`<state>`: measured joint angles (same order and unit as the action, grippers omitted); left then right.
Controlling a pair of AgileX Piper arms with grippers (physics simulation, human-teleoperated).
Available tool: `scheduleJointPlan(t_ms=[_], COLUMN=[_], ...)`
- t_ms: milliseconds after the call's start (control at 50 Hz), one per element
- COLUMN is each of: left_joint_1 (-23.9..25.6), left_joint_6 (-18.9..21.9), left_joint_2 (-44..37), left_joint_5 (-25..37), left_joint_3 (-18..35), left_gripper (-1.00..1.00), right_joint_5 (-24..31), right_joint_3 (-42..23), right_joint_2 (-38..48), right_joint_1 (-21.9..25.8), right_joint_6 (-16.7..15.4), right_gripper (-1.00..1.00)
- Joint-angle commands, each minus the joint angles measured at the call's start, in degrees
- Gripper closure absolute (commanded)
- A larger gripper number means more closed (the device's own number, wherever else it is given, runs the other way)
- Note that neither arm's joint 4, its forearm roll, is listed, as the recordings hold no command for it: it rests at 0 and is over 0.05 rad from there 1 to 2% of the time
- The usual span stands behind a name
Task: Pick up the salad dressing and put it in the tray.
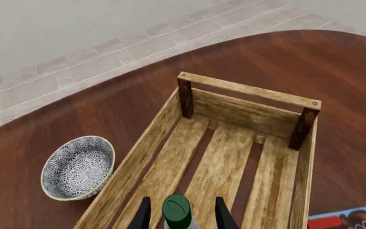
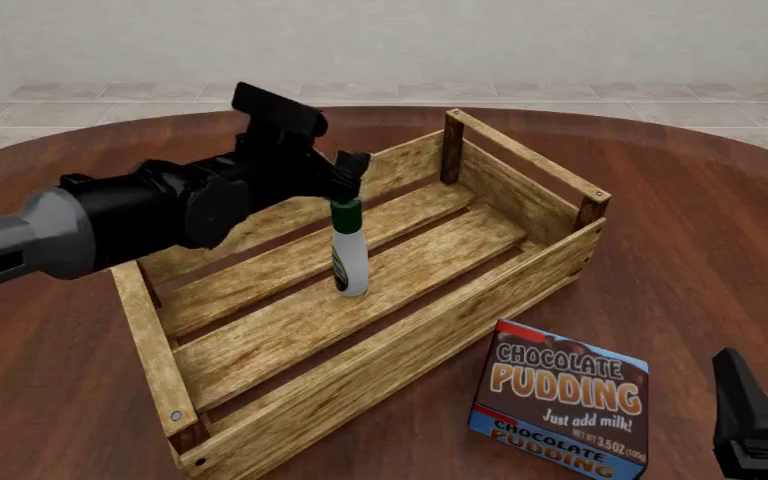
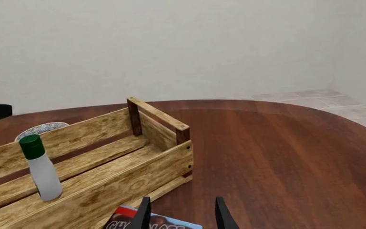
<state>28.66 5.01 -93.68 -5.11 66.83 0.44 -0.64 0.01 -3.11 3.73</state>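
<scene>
Dark wood tabletop (image 2: pixel 704 230) carries everything, with pale floor tiles and a plain wall behind. Inside the tray (image 2: pixel 398 330) the dressing (image 2: pixel 348 255) stands upright on a slat near the middle, long axis vertical, green cap up and base on the wood. In the right wrist view the dressing (image 3: pixel 41 169) stands free on the slats, clear of the tray's (image 3: pixel 138 179) walls.

Just above the cap sits the left gripper (image 2: pixel 345 182), its fingers (image 1: pixel 143 215) spread apart, with gaps showing between pads and cap. Beyond the tray's far side lies a patterned bowl (image 1: pixel 78 167). Near the tray's front corner rests the pudding box (image 2: pixel 560 405). Low at the table's near right edge, the right gripper (image 3: pixel 179 214) hangs spread apart, holding nothing, to the right of the box.
</scene>
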Motion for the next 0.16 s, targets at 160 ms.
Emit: scheduleJointPlan(t_ms=[160], left_joint_1=[-0.2], left_joint_6=[0.4], left_joint_2=[9.4], left_joint_5=[1.1], left_joint_3=[-4.9], left_gripper=[-1.00], right_joint_5=[0.1], right_joint_3=[0.1], right_joint_2=[0.0], right_joint_1=[0.4], right_joint_6=[-0.3], right_gripper=[-1.00])
